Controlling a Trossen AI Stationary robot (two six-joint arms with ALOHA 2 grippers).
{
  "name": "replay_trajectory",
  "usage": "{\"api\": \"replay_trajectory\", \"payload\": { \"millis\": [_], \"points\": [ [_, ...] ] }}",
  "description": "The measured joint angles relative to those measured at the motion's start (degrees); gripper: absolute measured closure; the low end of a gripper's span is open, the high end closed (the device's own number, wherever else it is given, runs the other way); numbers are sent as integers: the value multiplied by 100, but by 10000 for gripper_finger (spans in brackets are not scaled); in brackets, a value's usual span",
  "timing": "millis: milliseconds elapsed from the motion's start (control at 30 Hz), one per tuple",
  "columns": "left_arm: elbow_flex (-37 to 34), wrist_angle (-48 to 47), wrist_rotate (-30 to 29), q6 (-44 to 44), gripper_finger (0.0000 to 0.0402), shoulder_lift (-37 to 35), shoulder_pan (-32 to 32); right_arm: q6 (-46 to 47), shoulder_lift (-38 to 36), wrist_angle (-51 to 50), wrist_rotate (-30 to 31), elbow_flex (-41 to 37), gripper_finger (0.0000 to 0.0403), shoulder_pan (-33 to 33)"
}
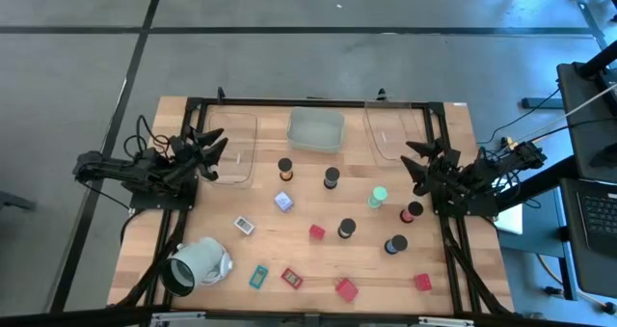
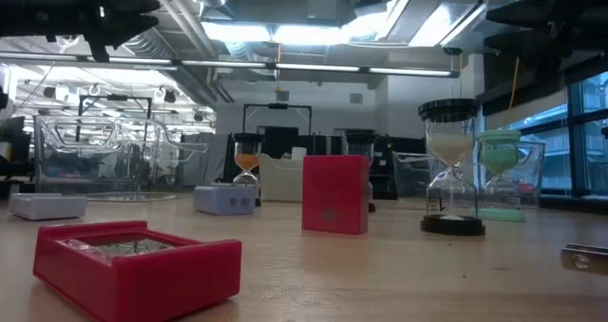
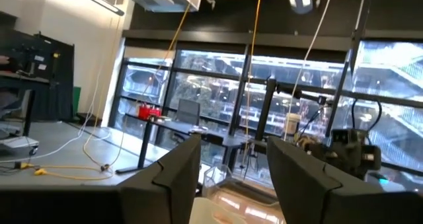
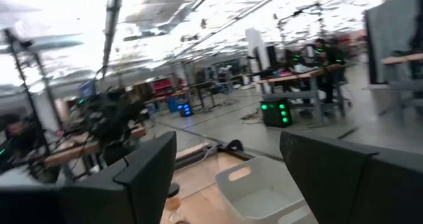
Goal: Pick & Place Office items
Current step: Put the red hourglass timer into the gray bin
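Note:
The office items lie spread over the wooden table in the high view. Among them are black cylinders [image 1: 332, 177], a green-topped one [image 1: 377, 197], a black-topped red one [image 1: 413, 211], a pale blue cube [image 1: 283, 202], red blocks [image 1: 346, 288], a white rectangle [image 1: 244, 226] and a teal rectangle [image 1: 258, 276]. In the low view the cylinders show as sand timers [image 2: 449, 165], standing upright near a red block [image 2: 334, 194]. My left gripper [image 1: 218, 146] hovers open at the table's left side. My right gripper [image 1: 409, 156] hovers open at the right side. Both wrist views show their fingers apart, left [image 3: 234, 178] and right [image 4: 228, 178], with nothing between them.
A clear tray [image 1: 231, 149] sits just past my left gripper, a frosted bin [image 1: 316, 129] at the far middle, and another clear tray [image 1: 390, 129] beside my right gripper. A large mint-white hollow cylinder [image 1: 193, 264] lies on its side at the near left.

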Motion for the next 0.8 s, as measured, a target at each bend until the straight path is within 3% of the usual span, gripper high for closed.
{"api": "replay_trajectory", "payload": {
  "millis": [233, 467, 633, 800],
  "points": [
    [120, 469, -301, -1, 227, 958, 0, -42, 46, -810, 320, 600, 128, -1],
    [851, 483, -472, 191, 224, 2050, 0, 766, 674, -2189, 798, 1352, 128, -1],
    [1254, 466, -470, 158, 223, 2832, 0, 1398, 1463, -2796, 702, 1859, 128, 1],
    [1482, 463, -470, -105, 223, 3491, 0, 2703, 2371, -3959, -35, 2631, 128, -1]
  ]
}}
